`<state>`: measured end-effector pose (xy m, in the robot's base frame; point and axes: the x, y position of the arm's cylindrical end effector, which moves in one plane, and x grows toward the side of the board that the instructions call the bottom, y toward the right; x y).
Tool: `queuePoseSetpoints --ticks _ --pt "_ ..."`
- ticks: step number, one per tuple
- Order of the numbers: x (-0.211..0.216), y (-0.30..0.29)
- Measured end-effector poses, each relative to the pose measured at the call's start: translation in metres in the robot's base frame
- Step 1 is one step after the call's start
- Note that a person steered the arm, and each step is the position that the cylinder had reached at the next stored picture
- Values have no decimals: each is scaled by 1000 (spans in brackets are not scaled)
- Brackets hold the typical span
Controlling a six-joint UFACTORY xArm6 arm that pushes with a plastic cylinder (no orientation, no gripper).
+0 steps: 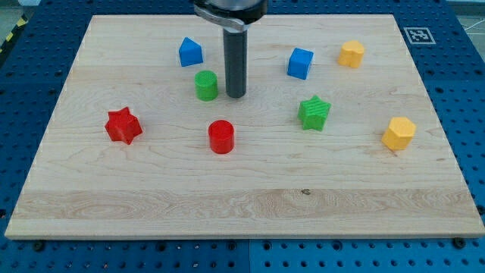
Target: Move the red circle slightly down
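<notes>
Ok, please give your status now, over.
My tip beyond red circle block, apart, beside green cylinder block. Path down the wooden board open.

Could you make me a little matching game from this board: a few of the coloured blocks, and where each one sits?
Things:
1. red star-shaped block
2. green cylinder block
3. yellow block
4. blue cube block

Places:
A. just left of my tip
B. view's far left
C. view's far right
D. view's top, right of the rod

Pairs: 1-B, 2-A, 3-C, 4-D

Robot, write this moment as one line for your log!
tip: right of green cylinder, beyond red circle, apart | red circle: not yet pushed | next: push toward view's bottom
</notes>
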<state>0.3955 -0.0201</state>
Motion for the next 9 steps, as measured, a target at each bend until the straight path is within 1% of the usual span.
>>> queuePoseSetpoints --ticks 2,3,5,6,7,9 --pt "34 -8" --pt "34 -9" --pt "59 -42" --pt "60 -42" --pt "99 -37" --pt "103 -37"
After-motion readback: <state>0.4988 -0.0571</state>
